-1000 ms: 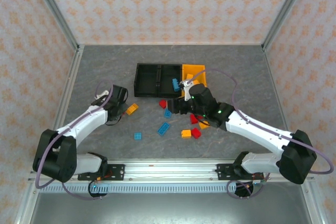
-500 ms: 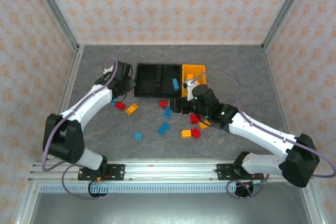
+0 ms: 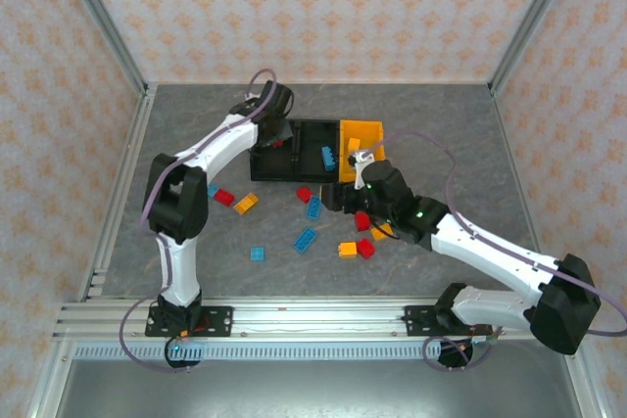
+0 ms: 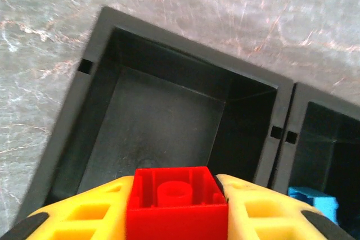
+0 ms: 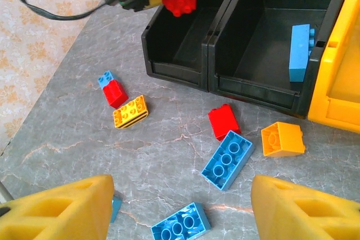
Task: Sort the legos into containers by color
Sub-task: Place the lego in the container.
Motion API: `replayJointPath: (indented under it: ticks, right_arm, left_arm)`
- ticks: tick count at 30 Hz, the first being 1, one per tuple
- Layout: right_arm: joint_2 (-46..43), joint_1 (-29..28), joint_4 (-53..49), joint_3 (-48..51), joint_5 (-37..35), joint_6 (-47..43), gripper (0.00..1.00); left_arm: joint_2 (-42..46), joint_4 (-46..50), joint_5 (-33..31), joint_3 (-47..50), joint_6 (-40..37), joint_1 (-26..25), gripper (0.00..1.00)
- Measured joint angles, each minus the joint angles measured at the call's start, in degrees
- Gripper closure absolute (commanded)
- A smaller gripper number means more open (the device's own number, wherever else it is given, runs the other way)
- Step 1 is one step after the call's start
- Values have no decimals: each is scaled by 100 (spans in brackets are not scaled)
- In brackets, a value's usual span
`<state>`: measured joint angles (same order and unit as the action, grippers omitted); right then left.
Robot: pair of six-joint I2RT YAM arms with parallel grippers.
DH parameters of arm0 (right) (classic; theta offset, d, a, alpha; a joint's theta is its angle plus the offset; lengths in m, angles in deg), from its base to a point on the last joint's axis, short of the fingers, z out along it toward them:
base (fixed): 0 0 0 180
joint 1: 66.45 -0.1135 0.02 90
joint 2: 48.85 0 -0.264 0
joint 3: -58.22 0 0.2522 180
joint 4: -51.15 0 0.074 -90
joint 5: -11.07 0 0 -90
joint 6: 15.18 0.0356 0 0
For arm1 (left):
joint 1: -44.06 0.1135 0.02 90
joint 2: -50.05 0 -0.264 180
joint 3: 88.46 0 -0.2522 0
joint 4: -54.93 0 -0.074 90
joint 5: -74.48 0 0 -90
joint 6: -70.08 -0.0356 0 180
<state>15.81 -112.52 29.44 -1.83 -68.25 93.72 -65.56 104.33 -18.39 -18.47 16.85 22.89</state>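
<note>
1. While poised over black bin (image 4: 160, 119) at frame centre, clamps red brick (image 4: 177, 212) in left gripper (image 4: 175, 186); judged ready for release there, as the bin for reds.
2. Holds right gripper (image 5: 181, 186) open and empty above loose legos (image 5: 228, 158), mid-frame; likely lined up for next pick.
3. From left wrist, confirms bare bin floor; from right wrist, adds blue brick (image 5: 300, 51) in middle bin (image 5: 256, 63), yellow bin (image 5: 343, 82) at right edge.
</note>
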Motion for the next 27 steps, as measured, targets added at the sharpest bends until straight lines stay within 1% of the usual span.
replayJointPath:
  ticks: [5,13,22,26,27]
  right_arm:
    - [-94,0,-20,22,-57,42,34]
    - [-184,15,-20,61,-87,61,34]
    - [-280,15,-24,146,-151,63,34]
    - [-293,15,-81,144,-199,96,33]
    - [-293,15,-125,144,-223,107,30]
  left_arm:
    - [-374,341,-219,-199,-131,-111,63]
    - [-389,450,-420,-197,-205,-125,57]
    - [-389,448,-496,-197,-219,-146,55]
    - [-387,450,-498,-195,-221,-186,50]
    - [-372,444,-501,-181,-219,-205,50]
